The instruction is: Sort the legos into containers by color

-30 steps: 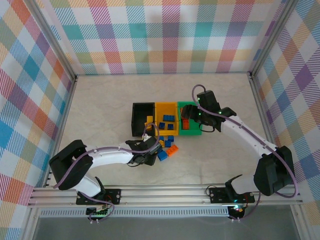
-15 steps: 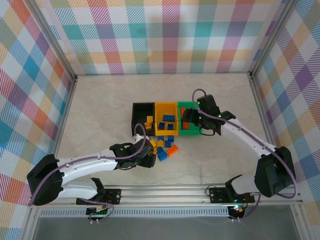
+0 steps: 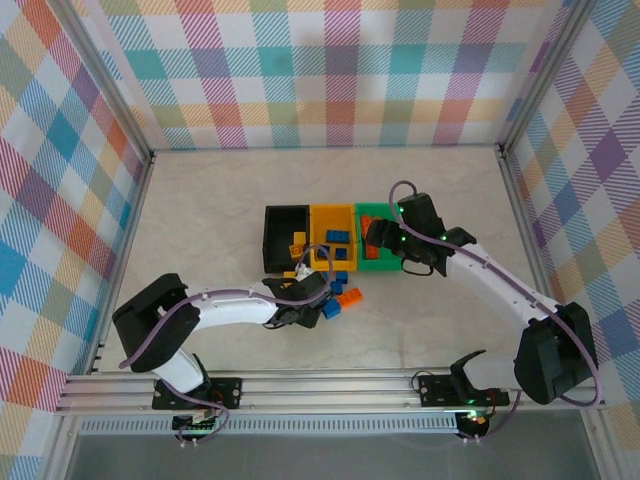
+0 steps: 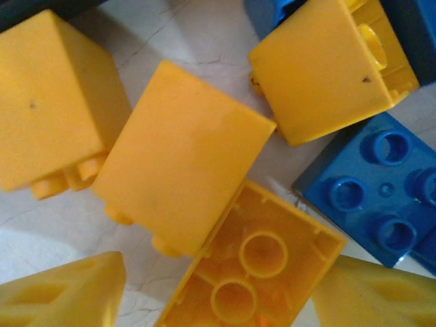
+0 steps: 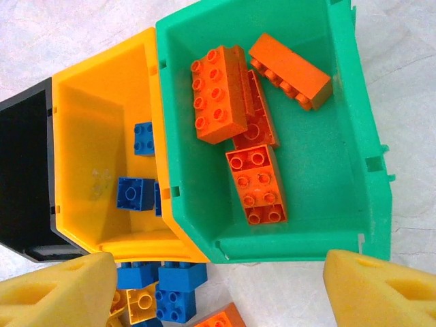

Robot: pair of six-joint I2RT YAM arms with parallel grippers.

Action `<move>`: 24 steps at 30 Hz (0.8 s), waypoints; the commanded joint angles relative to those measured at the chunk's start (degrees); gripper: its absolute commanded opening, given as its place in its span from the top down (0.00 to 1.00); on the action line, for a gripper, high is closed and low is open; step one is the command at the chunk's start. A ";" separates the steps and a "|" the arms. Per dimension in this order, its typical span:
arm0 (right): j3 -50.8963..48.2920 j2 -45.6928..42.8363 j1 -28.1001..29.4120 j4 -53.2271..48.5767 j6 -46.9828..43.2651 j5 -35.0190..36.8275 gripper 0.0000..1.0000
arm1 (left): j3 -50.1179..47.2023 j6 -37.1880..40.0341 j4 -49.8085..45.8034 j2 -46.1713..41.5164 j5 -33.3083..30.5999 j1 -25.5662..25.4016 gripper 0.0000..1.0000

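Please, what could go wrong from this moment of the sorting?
1. The yellow bricks lie packed together with a blue brick beside them. The open left jaws may pinch two at once or drag the blue one along.
2. The loose orange brick lies just before the green bin. The right jaws might bump the bin when reaching for it.

Left wrist view: studded blue brick (image 4: 371, 197) cut by the right edge, hollow yellow brick (image 4: 252, 272) by the bottom edge, another yellow brick (image 4: 48, 102) by the left edge. Right wrist view: black bin (image 5: 24, 170) runs off the left edge; orange brick (image 5: 221, 318) clipped at the bottom; small blue brick (image 5: 157, 199) in the yellow bin (image 5: 88, 116) partly behind the green bin (image 5: 327, 157) wall. Top view: left gripper (image 3: 312, 298) covers part of the loose bricks (image 3: 347, 296).
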 commanded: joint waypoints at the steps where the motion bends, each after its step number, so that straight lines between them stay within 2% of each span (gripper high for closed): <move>1: -0.86 -1.12 0.13 0.92 0.50 -0.54 0.20 | -0.01 1.87 1.16 2.98 -0.96 0.55 0.41; 5: -0.86 -1.15 0.09 0.83 0.47 -0.32 0.20 | -1.07 0.57 -0.43 1.61 0.29 0.20 0.58; 9: -1.04 -1.53 0.09 0.83 0.57 -0.42 0.20 | -3.42 -2.14 -4.83 -6.30 0.37 -1.27 0.64; 13: -1.77 -2.18 0.09 1.09 0.76 -1.20 0.20 | -2.01 -4.39 -9.83 -17.39 -0.10 -1.17 0.66; 15: -2.62 -2.71 0.10 1.37 0.83 -1.49 0.20 | 0.66 -4.26 -10.59 -20.41 0.59 1.72 0.66; 18: -4.35 -3.42 0.18 1.73 1.19 -1.99 0.20 | 5.47 -3.12 -9.80 -19.27 3.11 10.07 0.66; 21: -6.39 -4.25 0.32 1.75 1.37 -2.74 0.21 | 11.39 -2.54 -7.51 -13.03 6.35 17.09 0.66; 24: -8.50 -5.22 0.74 1.59 1.45 -2.87 0.21 | 19.25 -1.96 -8.17 -4.33 5.84 19.95 0.66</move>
